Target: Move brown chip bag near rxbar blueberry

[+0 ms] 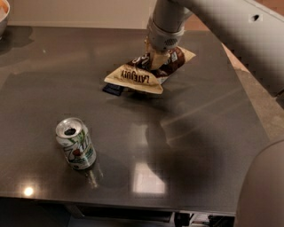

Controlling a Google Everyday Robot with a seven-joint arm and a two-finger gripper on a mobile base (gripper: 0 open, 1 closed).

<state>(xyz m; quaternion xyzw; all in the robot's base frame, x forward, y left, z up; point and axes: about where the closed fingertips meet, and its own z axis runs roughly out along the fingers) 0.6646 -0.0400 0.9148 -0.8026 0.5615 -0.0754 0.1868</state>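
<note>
The brown chip bag point(138, 78), dark brown and tan with "LATE JULY" lettering, is at the back middle of the dark table point(199, 146). My gripper point(157, 61) comes down from above and is opening at the bag's middle. The rxbar blueberry point(112, 90) is a small navy wrapper. Only its left end shows from under the bag's left edge; the rest is hidden by the bag.
A silver-green soda can point(76, 144) stands upright at the front left. The edge of a bowl point(2, 13) shows at the far left corner. The table's right edge runs diagonally near my arm point(230, 31).
</note>
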